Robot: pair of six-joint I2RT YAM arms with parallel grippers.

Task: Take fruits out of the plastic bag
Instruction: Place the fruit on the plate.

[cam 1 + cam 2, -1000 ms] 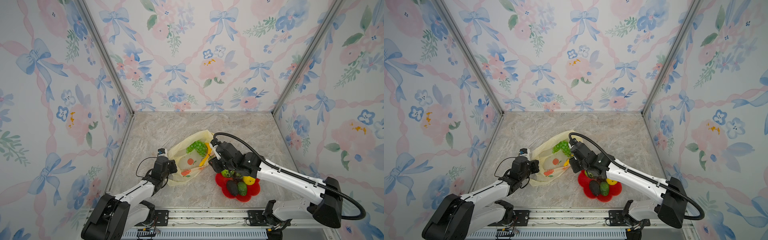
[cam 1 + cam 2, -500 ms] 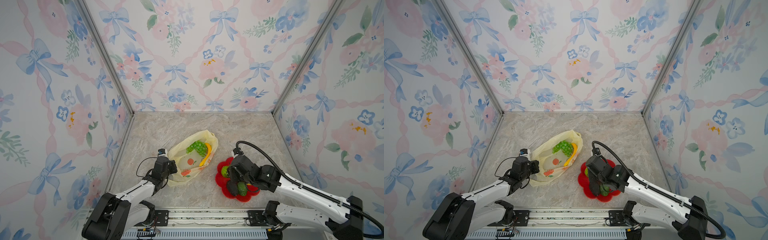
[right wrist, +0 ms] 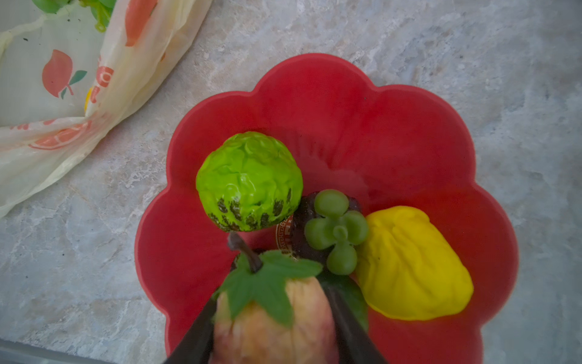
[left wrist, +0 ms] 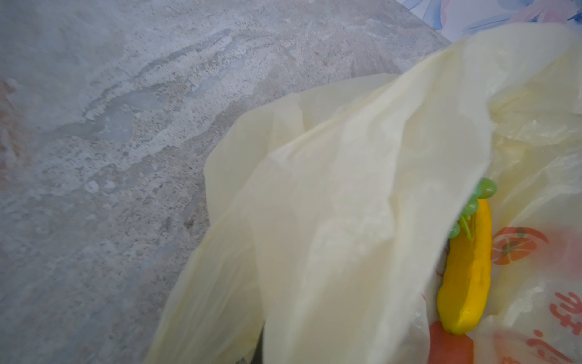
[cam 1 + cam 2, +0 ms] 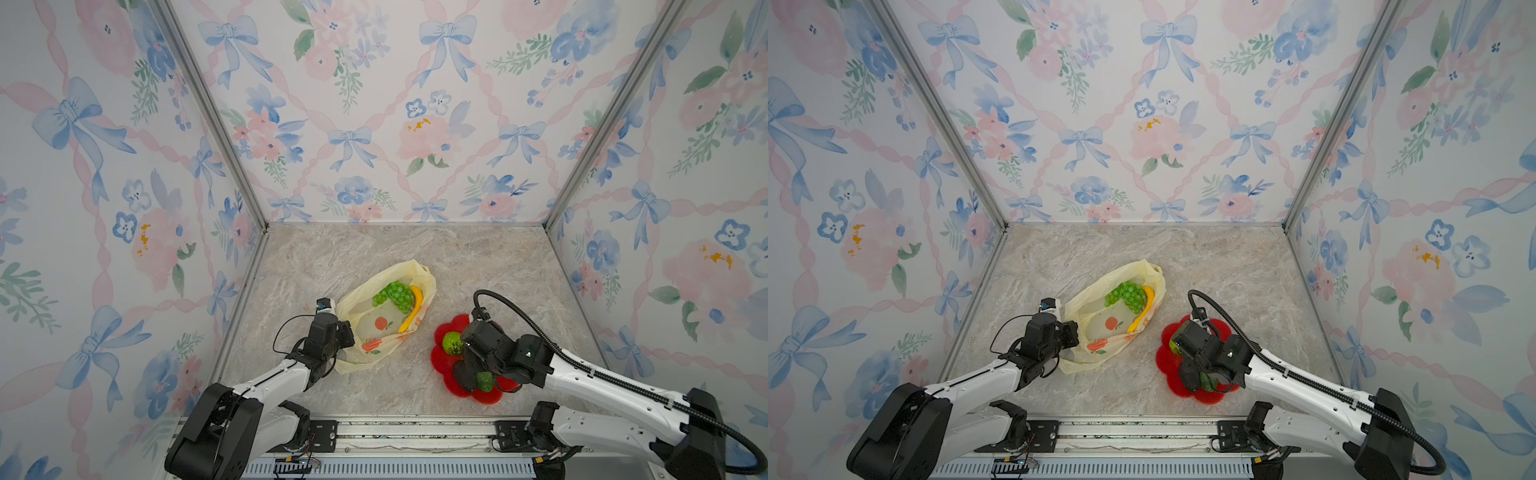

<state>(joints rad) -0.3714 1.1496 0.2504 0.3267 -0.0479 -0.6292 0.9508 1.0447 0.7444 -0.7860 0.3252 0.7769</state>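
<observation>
Holding a pinkish leafy fruit (image 3: 267, 334), my right claw (image 3: 271, 302) hovers above the red plate (image 3: 330, 94). My left claw (image 5: 348, 334) is clamped on the plastic bag's (image 5: 374, 299) edge.

Plastic bag (image 5: 356, 306): one. Fruits inside it: two.
- one green grape bunch (image 5: 395, 294)
- one yellow banana (image 5: 412, 312)

Red flower-shaped plate (image 3: 346, 107): one.

Fruits outside the bag: six.
- one bumpy green round fruit (image 3: 248, 181)
- one yellow lemon (image 3: 409, 264)
- one dark fruit with a green cap (image 3: 337, 231)
- one pale pink leafy fruit (image 3: 267, 331)
- one dark green fruit (image 3: 357, 301), partly hidden
- one blackish oval fruit
</observation>
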